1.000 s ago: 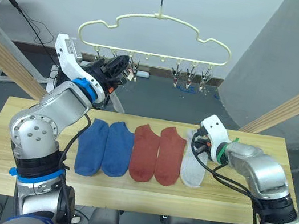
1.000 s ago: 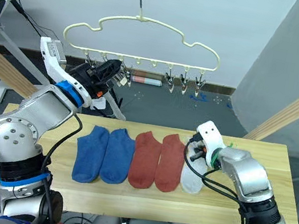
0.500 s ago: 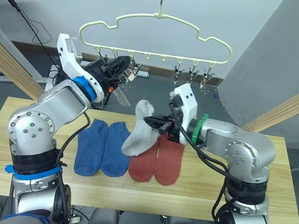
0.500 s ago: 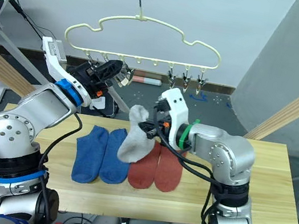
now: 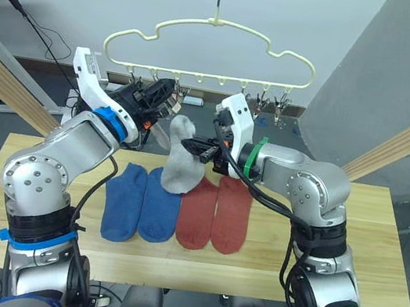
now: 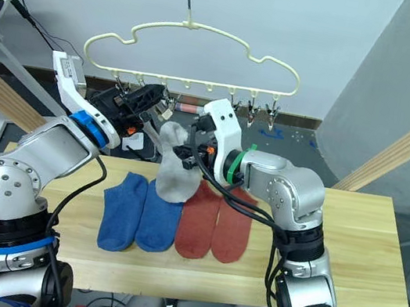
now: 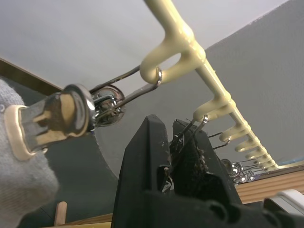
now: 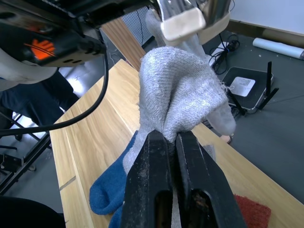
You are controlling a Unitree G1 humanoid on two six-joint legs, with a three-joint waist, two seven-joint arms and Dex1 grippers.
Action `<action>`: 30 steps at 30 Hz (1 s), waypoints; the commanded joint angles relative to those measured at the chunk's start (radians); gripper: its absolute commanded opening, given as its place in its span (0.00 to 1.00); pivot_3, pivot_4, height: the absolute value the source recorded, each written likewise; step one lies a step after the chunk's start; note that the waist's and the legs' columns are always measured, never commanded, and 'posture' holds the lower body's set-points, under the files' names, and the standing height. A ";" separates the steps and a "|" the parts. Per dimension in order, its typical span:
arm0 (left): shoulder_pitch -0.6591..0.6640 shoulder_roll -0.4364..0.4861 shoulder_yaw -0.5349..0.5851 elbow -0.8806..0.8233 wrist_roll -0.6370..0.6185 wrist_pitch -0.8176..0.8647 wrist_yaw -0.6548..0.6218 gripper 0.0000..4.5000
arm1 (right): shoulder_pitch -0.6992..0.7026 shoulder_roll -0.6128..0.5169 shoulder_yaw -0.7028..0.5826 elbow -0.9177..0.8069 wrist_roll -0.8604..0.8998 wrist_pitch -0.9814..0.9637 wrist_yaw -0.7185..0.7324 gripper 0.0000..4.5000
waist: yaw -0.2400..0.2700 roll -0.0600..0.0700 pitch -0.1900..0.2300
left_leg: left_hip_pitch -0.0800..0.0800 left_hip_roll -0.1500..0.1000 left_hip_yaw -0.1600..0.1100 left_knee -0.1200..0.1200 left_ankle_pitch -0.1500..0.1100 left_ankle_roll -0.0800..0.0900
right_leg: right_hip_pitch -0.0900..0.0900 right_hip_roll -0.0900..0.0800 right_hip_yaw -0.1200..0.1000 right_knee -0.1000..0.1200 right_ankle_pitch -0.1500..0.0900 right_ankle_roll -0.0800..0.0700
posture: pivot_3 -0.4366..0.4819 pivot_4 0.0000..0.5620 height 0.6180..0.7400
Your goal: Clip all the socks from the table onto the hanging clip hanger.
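**Grey sock now raised to the clips**

The counter (image 5: 378, 256) of light wood carries two blue socks (image 5: 140, 204) and two rust-red socks (image 5: 215, 215). Above hangs the clip hanger (image 5: 212, 47). Half a second ago the grey sock (image 5: 179, 166) was lower; now the right tool (image 5: 199, 148), pinching it, has brought it just beside the left tool (image 5: 168, 102), which is pressed on a clip (image 7: 183, 137). I judge clipping is next. Behind are a grey wall and a dark floor.

The grey sock (image 5: 179, 166) covers part of a blue sock (image 5: 159, 207); the hanger (image 5: 213, 46) hook's top is cut off.
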 commanded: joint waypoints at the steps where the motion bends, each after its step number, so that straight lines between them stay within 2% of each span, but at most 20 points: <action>1: 0.016 0.018 -0.001 -0.033 -0.008 -0.015 0.008 0.04 | -0.034 0.009 0.006 -0.005 0.013 -0.035 0.014 0.01 | 0.000 0.000 0.000 | 0.000 0.000 0.000 0.000 0.000 0.000 | 0.000 0.000 0.000 0.000 0.000 0.000 | 0.34 0.61 1.00; 30: 0.057 0.034 -0.024 -0.057 -0.023 -0.049 0.020 0.04 | -0.131 0.060 0.022 0.143 0.003 -0.140 0.017 0.01 | 0.011 0.000 -0.001 | 0.000 0.001 0.000 0.000 0.000 0.000 | -0.001 0.000 0.000 0.000 0.001 -0.001 | 0.36 0.60 1.00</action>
